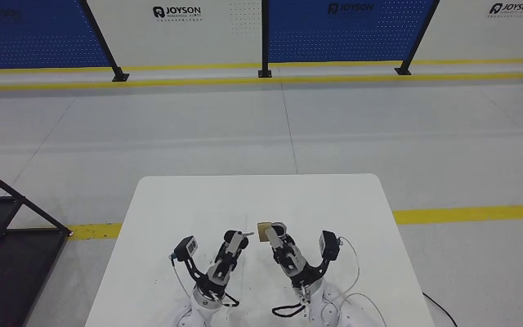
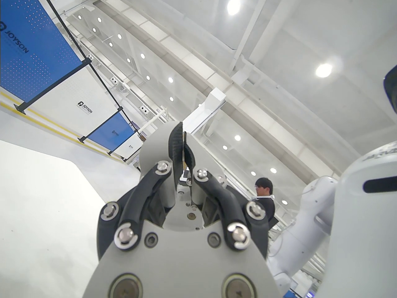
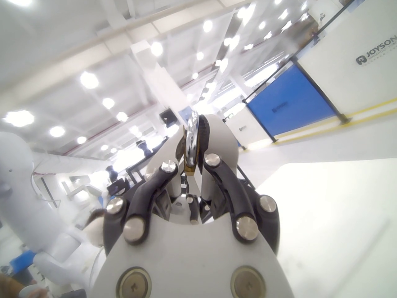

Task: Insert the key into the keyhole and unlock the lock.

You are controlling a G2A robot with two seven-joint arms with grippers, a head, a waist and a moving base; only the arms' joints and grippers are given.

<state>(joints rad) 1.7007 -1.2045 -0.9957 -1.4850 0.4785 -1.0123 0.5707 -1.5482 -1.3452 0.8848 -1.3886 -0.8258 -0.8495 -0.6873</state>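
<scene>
In the top view both arms hold their grippers up over the near part of the white table (image 1: 261, 196), tips close together. My right gripper (image 3: 194, 137) is shut on the padlock (image 3: 190, 147), whose silver shackle and brass body show edge-on between the pads. The same brass lock (image 1: 265, 230) sits at the right gripper (image 1: 275, 235) in the top view. My left gripper (image 2: 182, 144) is shut on a thin flat key (image 2: 185, 153), seen edge-on between the dark pads. Just left of the lock is the left gripper (image 1: 237, 239). The keyhole is hidden.
A dark metal stand (image 1: 24, 221) is beside the table's left edge. Blue and white partition panels (image 1: 180, 33) stand far behind, beyond yellow floor lines. Cables (image 1: 351, 298) trail by the arms' bases at the near edge.
</scene>
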